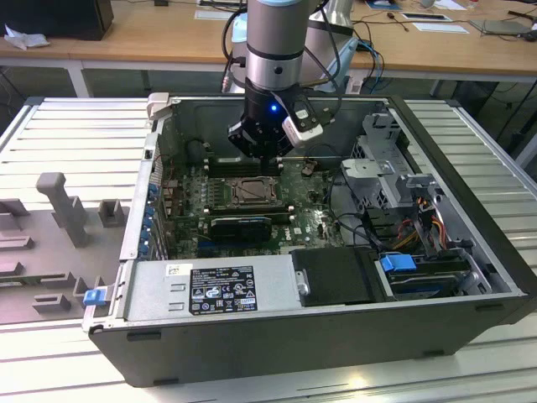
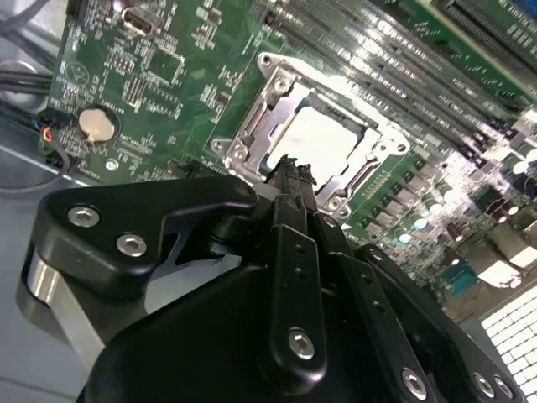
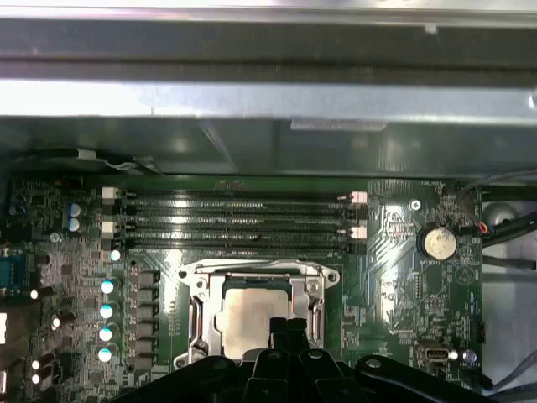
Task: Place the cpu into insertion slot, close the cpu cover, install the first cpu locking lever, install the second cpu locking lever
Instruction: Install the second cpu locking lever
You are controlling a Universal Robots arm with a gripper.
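Exterior view, left to right: grey moulded fixtures (image 1: pixel 63 206) lie on the desk (image 1: pixel 67 134); beside them stands the open computer case (image 1: pixel 470 252), the arm over its motherboard (image 1: pixel 310 222). The pincer (image 1: pixel 262 154) hangs directly above the insertion slot (image 1: pixel 249 192). In both wrist views the cpu (image 3: pixel 250 317) sits seated in the slot, the cpu cover (image 2: pixel 277 92) lying around it. The pincer's fingertips (image 2: pixel 289 172) are pressed together, holding nothing.
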